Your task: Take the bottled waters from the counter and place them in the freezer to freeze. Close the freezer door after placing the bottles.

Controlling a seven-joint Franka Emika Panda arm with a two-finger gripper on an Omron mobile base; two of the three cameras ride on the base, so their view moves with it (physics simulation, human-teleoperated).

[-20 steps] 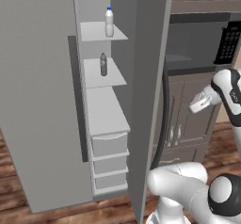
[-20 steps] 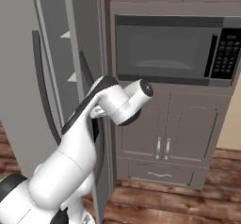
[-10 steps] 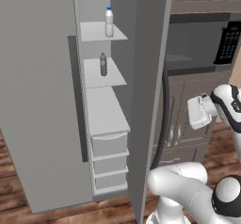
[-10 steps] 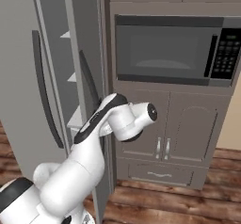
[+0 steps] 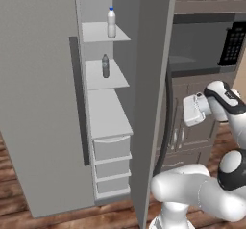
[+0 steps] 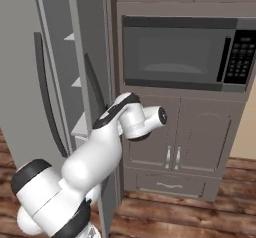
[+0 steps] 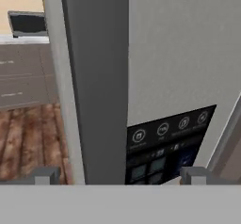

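The freezer (image 5: 108, 112) stands open. The whitish bottled water (image 5: 111, 22) is upright on an upper shelf, and the darker one (image 5: 105, 66) is on the shelf below. The freezer door (image 5: 153, 93) juts toward me, edge-on, with its dark handle (image 5: 166, 127) on the outer face. My gripper (image 5: 188, 112) hovers open at that outer face and holds nothing. In the hand view the handle bar (image 7: 94, 77) rises between my fingertips (image 7: 47, 175), beside the small black panel (image 7: 164, 148) on the grey door (image 7: 188, 53). A strip of counter shows at the upper left of the hand view.
A black-glass microwave (image 6: 175, 52) sits in the cabinet right of the door, with cabinet doors (image 6: 195, 137) beneath it. The unit's other door (image 5: 38, 103) is closed. Pale drawers (image 5: 111, 148) fill the freezer's lower part. Wood floor (image 6: 200, 217) lies below.
My hand has dropped a little and swung left toward the outer face of the freezer door. Both bottles stay on their shelves and the jaws stay wide.
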